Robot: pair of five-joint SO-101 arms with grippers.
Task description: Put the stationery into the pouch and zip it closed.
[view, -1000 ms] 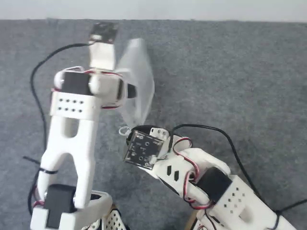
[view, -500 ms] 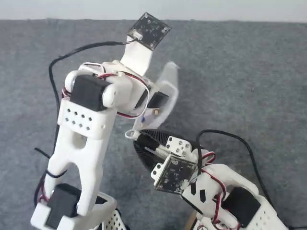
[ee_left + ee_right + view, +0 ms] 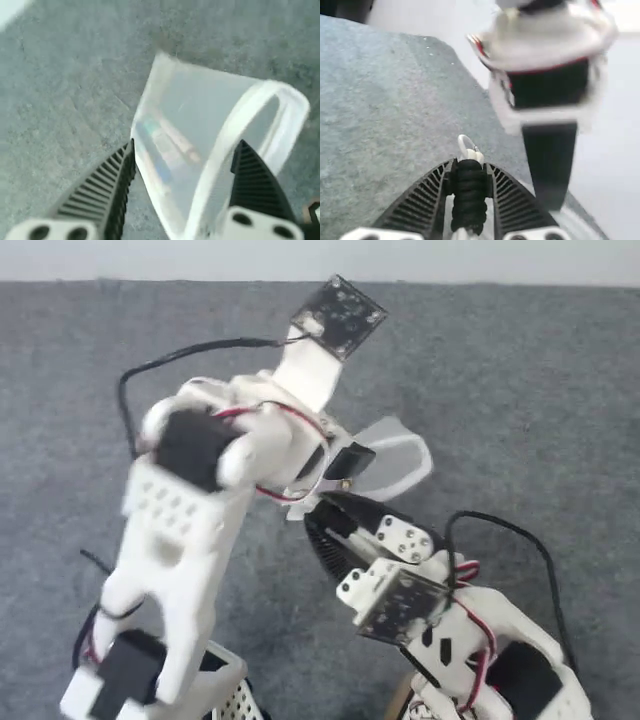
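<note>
Holding the clear pouch (image 3: pixel 200 110) above the grey desk (image 3: pixel 520 370), between the open fingers of the left gripper (image 3: pixel 187 150), stationery (image 3: pixel 162 145) showing inside, black zip pull (image 3: pixel 468 192) pinched tight in the closed right gripper (image 3: pixel 468 167).

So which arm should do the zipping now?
Right. Its end effector is shut on the zip pull, while the left end effector is open around the pouch, so it looks best placed to draw the zip closed.

Made of white plastic in both the left arm (image 3: pixel 175 540) and the right arm (image 3: pixel 500 640), with black motor blocks (image 3: pixel 190 445). Wired with red-and-white leads (image 3: pixel 275 493) and black cables (image 3: pixel 215 344). Pierced by rows of small round holes (image 3: pixel 165 505). Tipped with black ribbed fingers (image 3: pixel 107 195).
</note>
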